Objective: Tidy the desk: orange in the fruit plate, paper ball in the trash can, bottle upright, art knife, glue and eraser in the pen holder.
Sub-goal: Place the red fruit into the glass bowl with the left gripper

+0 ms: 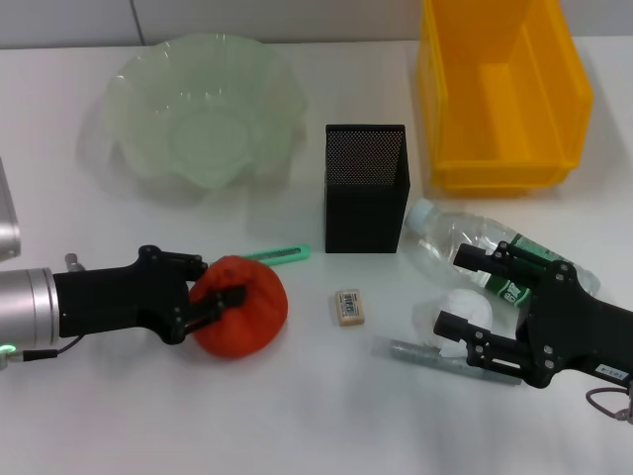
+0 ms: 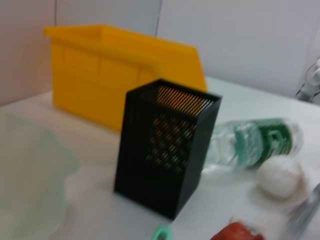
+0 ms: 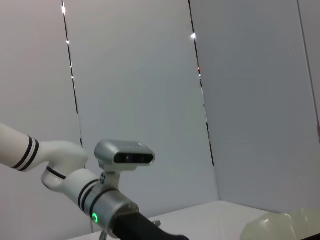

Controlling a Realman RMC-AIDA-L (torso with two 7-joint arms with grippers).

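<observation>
Orange (image 1: 240,305): on the white surface (image 1: 297,416), in front of the fruit plate, well apart from it.
Left gripper (image 1: 220,302): jaws closing on the orange, one finger above and one across its left side.
Fruit plate (image 1: 198,109): pale green, wavy-rimmed, at the back left.
Art knife (image 1: 280,254): green, lying flat just behind the orange, near the pen holder's base.
Pen holder (image 1: 365,186): black mesh, upright, in the middle.
Eraser (image 1: 350,306): lying flat, right of the orange, in front of the pen holder.
Bottle (image 1: 465,247): clear with green label, on its side, right of the pen holder.
Paper ball (image 1: 463,309): white, just in front of the bottle.
Glue (image 1: 425,353): grey stick lying flat, near the paper ball.
Right gripper (image 1: 473,292): jaws released, one over the bottle, one over the glue, the paper ball between them.
Trash can (image 1: 499,89): yellow bin at the back right.
</observation>
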